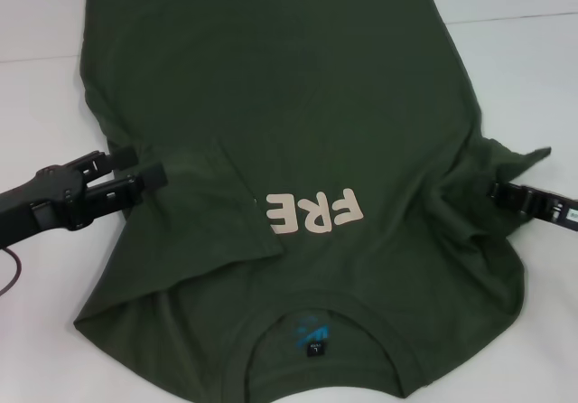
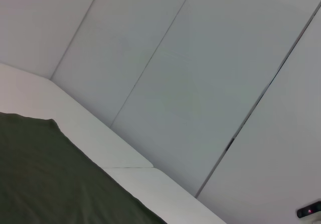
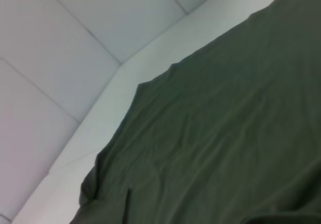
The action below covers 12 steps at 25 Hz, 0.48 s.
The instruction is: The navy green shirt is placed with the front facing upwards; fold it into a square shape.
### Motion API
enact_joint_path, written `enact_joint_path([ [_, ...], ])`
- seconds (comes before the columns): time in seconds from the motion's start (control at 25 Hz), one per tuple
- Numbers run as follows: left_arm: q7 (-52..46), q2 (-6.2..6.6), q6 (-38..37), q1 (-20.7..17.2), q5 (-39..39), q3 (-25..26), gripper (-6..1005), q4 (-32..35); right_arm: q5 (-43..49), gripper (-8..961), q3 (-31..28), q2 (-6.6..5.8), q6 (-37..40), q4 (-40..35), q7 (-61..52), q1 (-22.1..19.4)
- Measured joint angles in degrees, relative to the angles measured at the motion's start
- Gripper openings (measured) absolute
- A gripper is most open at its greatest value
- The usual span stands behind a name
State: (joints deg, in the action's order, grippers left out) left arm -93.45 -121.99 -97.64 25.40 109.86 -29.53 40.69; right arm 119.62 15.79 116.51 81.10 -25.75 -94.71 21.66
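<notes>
While the shirt [image 1: 298, 132] lies flat on the white tabletop [image 1: 41, 23], collar nearest us, its left sleeve is folded inward. We hold the left claw [image 1: 144, 170] apart over that side; our right claw [image 1: 498, 191] seems clamped on the bunched right sleeve.

The navy green shirt [image 1: 298, 132] lies on the table [image 1: 36, 23]; left gripper [image 1: 149, 170] at its left edge, right gripper [image 1: 498, 191] at its right.
</notes>
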Motion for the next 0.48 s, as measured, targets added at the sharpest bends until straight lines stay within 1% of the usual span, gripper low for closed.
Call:
enact_joint_path([
  [0.48,0.2,0.0,0.5,-0.1,0.0,0.0,887,-0.2,0.1,20,1.8,1.33,-0.9,0.0,0.0,3.1],
])
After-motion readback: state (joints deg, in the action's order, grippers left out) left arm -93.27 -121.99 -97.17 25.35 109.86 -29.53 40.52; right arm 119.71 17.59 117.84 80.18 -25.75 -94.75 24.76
